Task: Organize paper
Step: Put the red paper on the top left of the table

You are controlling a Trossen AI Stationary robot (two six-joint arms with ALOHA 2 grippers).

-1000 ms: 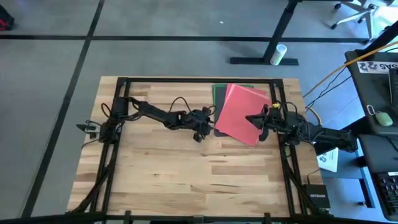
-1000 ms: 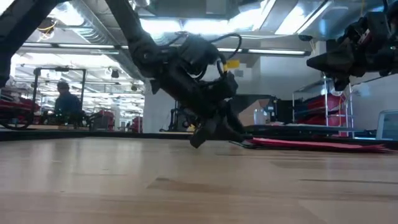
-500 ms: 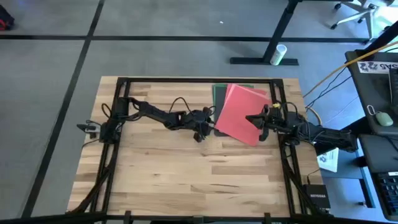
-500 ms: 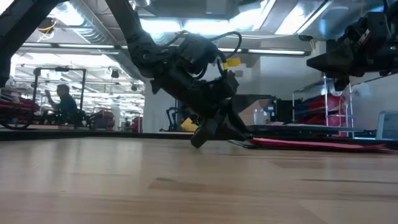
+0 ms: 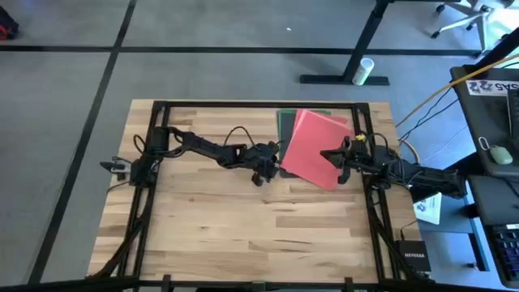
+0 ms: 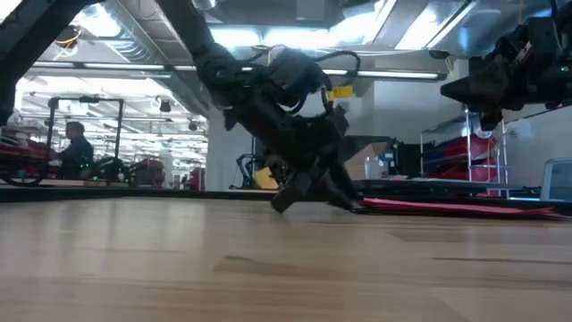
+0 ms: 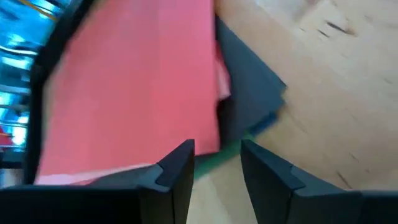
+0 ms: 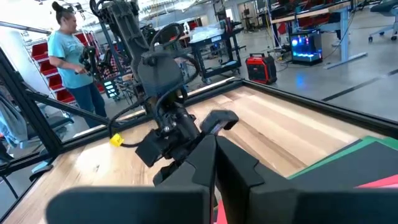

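Note:
The paper lies stacked at the table's far right. A red sheet (image 5: 312, 146) is on top, turned askew over green (image 5: 324, 114) and dark grey (image 5: 284, 123) sheets. The left wrist view shows the red sheet (image 7: 137, 81) with pink (image 7: 224, 87), dark grey (image 7: 249, 99), blue (image 7: 268, 122) and green (image 7: 231, 148) edges fanned beneath it. My left gripper (image 5: 266, 169) is open, low at the stack's near-left corner (image 7: 217, 158). My right gripper (image 5: 328, 154) is shut and hovers above the stack's right edge (image 6: 456, 89). My left gripper has its open fingers down at table height beside the corner of the stack (image 7: 211, 140), slanting in from the table's left. I cannot tell whether a fingertip (image 6: 344, 201) touches the sheets or only the wood.
Black frame rails (image 5: 366, 122) run along the table's left, right and far edges. The near half of the wooden top (image 5: 259, 235) is bare. A white printed sheet (image 5: 428, 207) lies off the table's right side. A person (image 8: 68, 56) stands in the room beyond.
My left gripper has edged toward the table's right edge, closer to the paper stack's corner, staying low. The stack and my right gripper have kept still.

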